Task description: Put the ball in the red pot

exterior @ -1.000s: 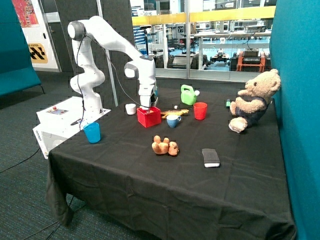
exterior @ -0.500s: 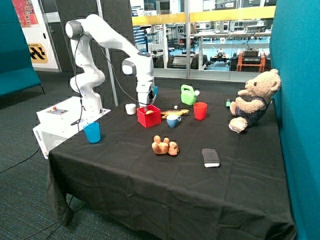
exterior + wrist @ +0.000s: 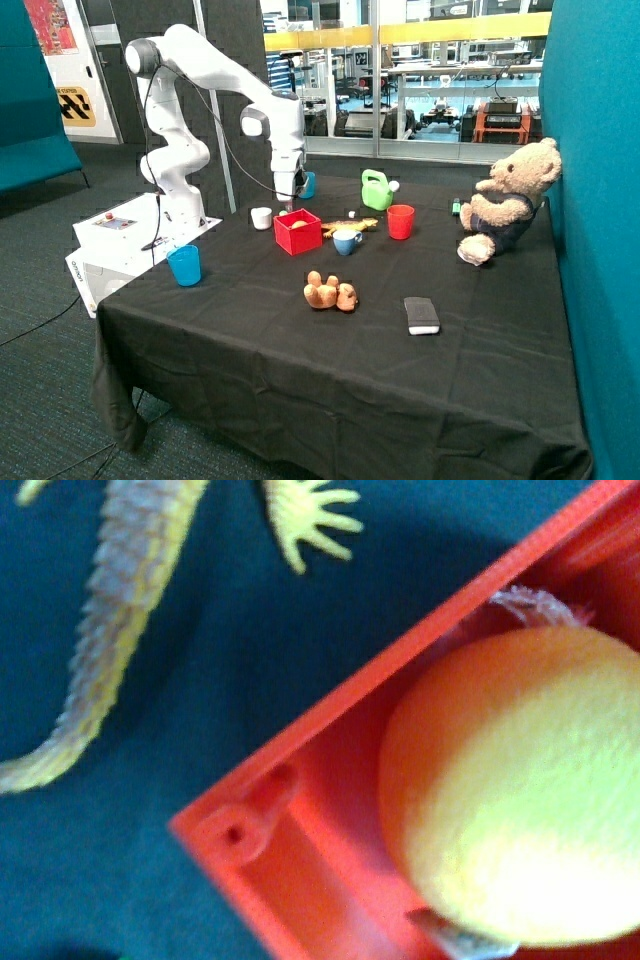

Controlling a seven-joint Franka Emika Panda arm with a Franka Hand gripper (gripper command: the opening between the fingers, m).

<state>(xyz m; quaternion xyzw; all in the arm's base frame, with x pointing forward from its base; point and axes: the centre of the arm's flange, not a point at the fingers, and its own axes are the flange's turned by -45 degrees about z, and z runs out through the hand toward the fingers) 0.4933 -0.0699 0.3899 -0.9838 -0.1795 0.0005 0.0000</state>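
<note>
Inside the red pot [image 3: 300, 810] rests the ball [image 3: 520, 790], directly below the hand [image 3: 287, 204], which seemingly hangs empty; its spread is indiscernible.

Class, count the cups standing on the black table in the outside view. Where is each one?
5. A blue cup near the table's corner by the robot base, a white cup beside the red pot, a blue-and-white cup and a red cup. Another blue one stands behind the arm.
</note>
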